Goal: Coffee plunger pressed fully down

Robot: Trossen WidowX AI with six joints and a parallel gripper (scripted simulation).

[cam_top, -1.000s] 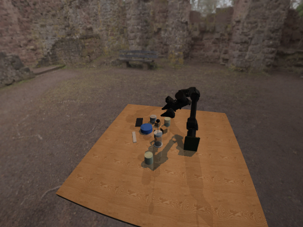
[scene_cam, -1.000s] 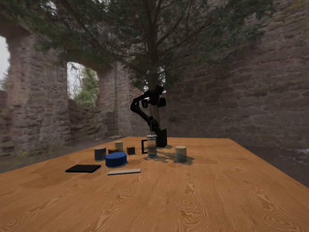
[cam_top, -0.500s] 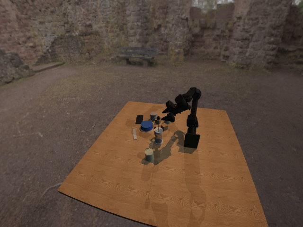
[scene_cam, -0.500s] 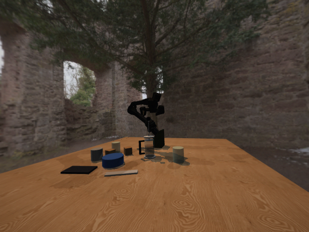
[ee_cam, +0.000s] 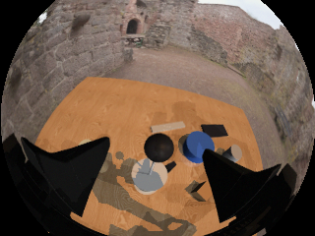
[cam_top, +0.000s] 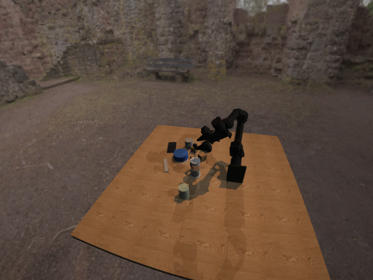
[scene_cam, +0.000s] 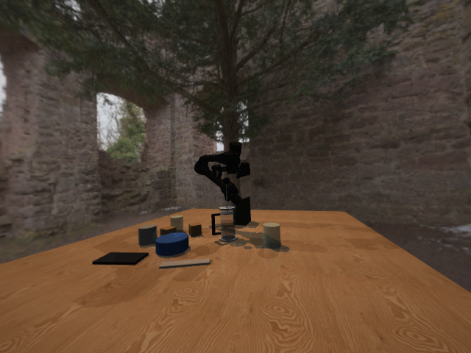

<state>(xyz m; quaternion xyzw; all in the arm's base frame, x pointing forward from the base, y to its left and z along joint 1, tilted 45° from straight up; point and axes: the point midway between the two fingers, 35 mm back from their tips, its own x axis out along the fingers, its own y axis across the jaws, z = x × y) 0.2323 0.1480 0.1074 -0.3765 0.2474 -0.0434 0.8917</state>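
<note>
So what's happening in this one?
A single robot arm is working on a glass coffee press standing upright on a wooden table among cups, blocks and a blue disc. The plunger knob sits raised on its rod, not pressed. The hand hovers above it, open and holding nothing, with the knob between the two fingers in the wrist view.

We saw a desk (scene_cam: 304, 304) of smooth, grained wood, a clear glass press (scene_cam: 227, 226), a matt black arm (cam_top: 236, 141) and rough stone walls (scene_cam: 361, 132).
</note>
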